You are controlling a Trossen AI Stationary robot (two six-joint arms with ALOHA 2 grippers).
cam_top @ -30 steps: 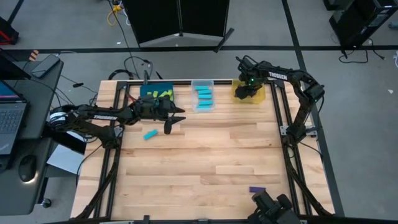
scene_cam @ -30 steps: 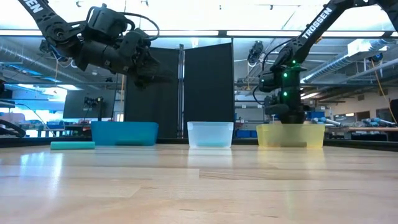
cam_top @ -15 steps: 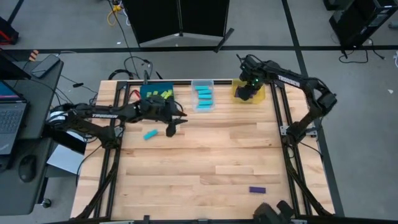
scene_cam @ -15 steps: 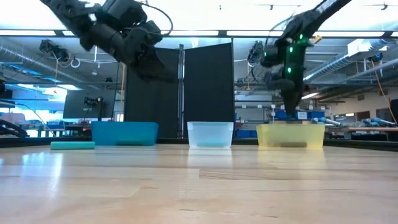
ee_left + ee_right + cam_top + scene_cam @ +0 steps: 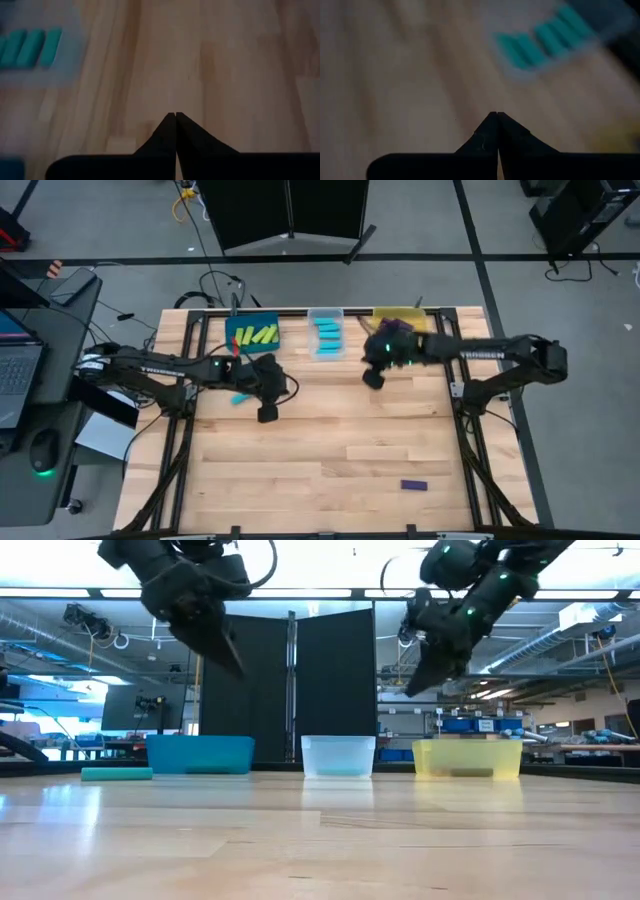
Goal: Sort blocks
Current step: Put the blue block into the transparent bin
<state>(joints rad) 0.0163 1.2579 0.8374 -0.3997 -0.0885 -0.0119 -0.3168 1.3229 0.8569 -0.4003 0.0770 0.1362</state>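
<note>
Both my grippers hang shut and empty above the table's far half. My left gripper (image 5: 268, 412) (image 5: 175, 116) is left of centre, just to the right of a cyan block (image 5: 240, 396) (image 5: 116, 774) that lies flat on the wood. My right gripper (image 5: 372, 378) (image 5: 496, 114) hovers in front of the clear bin and the yellow bin. A purple block (image 5: 414, 485) lies near the front right. Green blocks (image 5: 252, 335) lie in the blue bin and cyan blocks (image 5: 327, 337) (image 5: 30, 47) (image 5: 540, 40) in the clear bin.
Three bins stand in a row at the far edge: a blue bin (image 5: 200, 754), a clear bin (image 5: 338, 755) and a yellow bin (image 5: 467, 757), the last partly under my right arm in the high view. The table's middle and near half show bare wood.
My left gripper has shut, tipped downward and moved from in front of the blue bin toward the near edge. My right gripper has risen out of the yellow bin and swung toward the table's left and near side, tilting from straight down to a slant.
</note>
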